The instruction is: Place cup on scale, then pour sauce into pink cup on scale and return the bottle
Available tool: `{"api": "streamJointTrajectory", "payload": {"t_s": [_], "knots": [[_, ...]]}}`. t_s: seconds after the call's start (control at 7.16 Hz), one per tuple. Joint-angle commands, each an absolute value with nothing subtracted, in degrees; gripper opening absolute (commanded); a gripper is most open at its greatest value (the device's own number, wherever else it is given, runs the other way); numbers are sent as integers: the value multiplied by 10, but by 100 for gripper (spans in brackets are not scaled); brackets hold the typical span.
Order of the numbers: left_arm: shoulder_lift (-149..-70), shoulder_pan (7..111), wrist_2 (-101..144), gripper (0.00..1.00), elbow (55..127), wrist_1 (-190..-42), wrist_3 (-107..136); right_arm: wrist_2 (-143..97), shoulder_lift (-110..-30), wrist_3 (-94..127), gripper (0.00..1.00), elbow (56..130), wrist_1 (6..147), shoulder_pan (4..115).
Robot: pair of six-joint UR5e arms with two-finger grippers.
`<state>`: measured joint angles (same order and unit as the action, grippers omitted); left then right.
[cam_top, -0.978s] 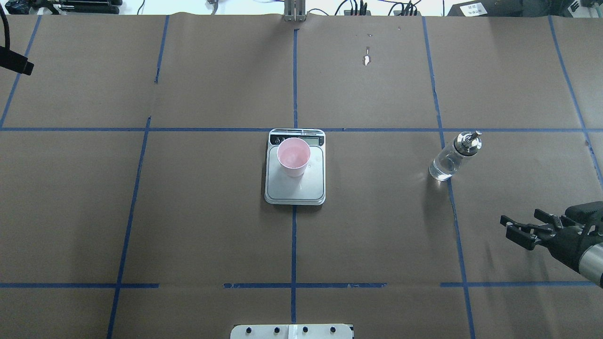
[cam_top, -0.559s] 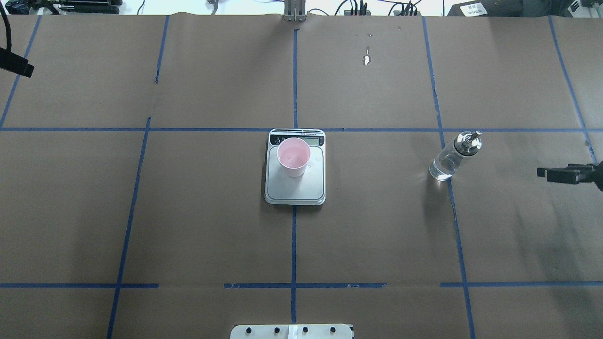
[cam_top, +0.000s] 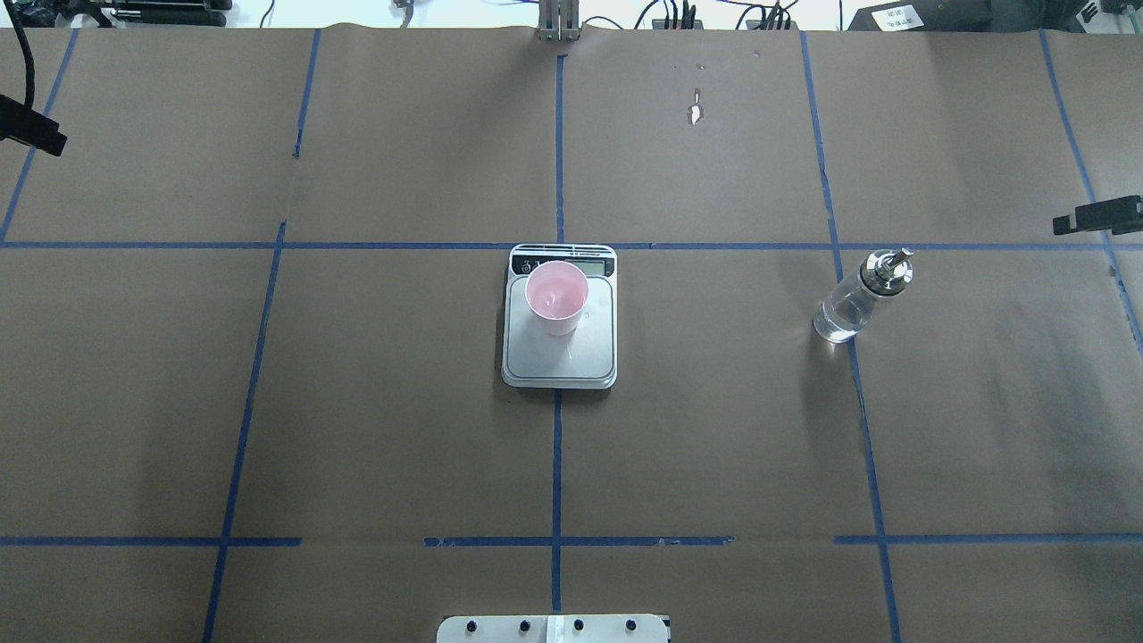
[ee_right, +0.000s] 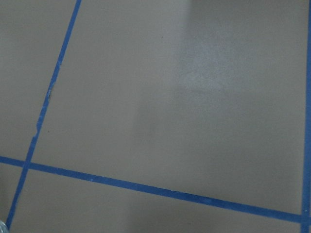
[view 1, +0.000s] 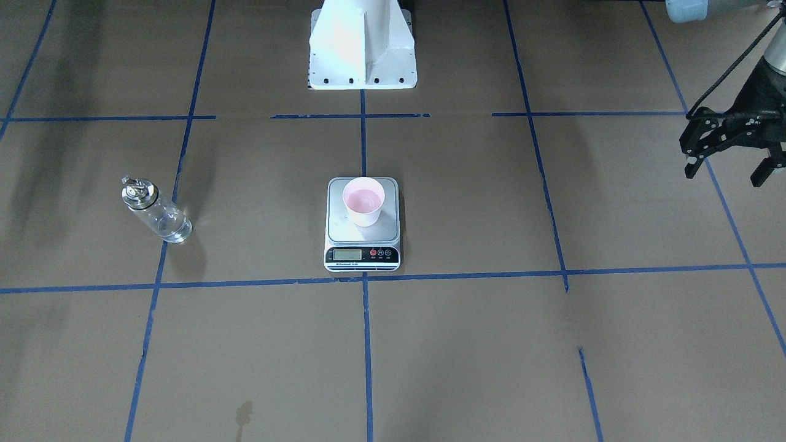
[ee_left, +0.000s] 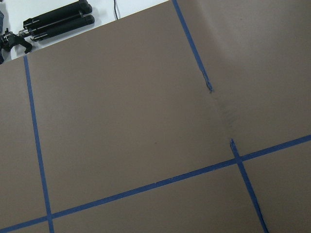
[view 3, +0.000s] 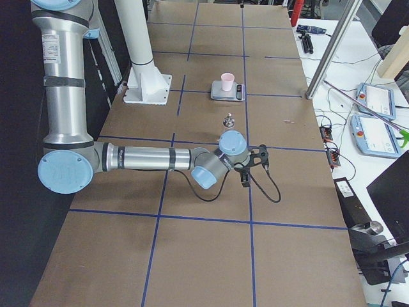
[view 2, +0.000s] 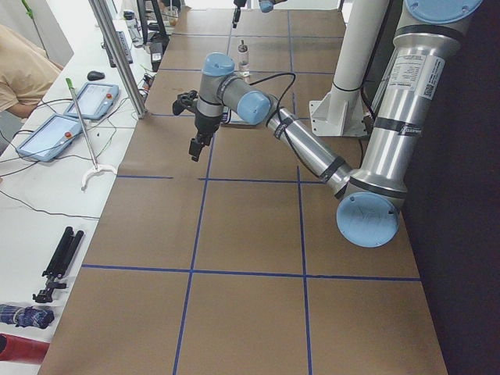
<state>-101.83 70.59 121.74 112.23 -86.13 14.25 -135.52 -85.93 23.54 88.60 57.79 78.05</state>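
Note:
The pale pink cup [cam_top: 556,297] stands upright on the silver-grey scale [cam_top: 558,359] at the table's middle; both also show in the front view, cup [view 1: 363,201] on scale [view 1: 388,231]. The clear glass bottle [cam_top: 853,304] with its metal spout cap stands upright on the table to the right, untouched; in the front view the bottle [view 1: 156,212] is at the left. My left gripper [view 1: 726,173] is open and empty, raised far out at my left. My right gripper [view 3: 255,173] hangs beyond the bottle at my far right, fingers apart and empty; only one finger [cam_top: 1094,217] shows overhead.
The white robot base [view 1: 362,46] stands at the table's near edge. Blue tape lines cross the brown paper. Tablets [view 3: 377,102] and a black tripod [ee_left: 53,22] lie on a white bench along the table's far edge.
My right gripper has swung from the near right of the table toward the far side along the right edge, mostly out of the overhead view. Cup, scale and bottle have not moved.

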Motion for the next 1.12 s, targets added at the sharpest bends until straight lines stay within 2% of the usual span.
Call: {"api": "streamJointTrajectory", "payload": {"t_s": [0.0,0.28,0.56,0.7,0.98], "knots": [[-1018,796,1311,91,997,-911,30,-1353,-838,50,100,924,769,815],[-1053,870,1327,91,872,-917,-54,-1353,-883,-77,100,988,885,845],[-1062,931,1325,91,808,-909,-107,-1354,-930,-79,100,1006,919,864],[-1058,946,1328,100,811,-863,-109,-1362,-953,-77,100,1010,920,872],[-1005,930,1360,100,848,-833,-110,-1361,-962,-70,100,1013,921,876]]}}
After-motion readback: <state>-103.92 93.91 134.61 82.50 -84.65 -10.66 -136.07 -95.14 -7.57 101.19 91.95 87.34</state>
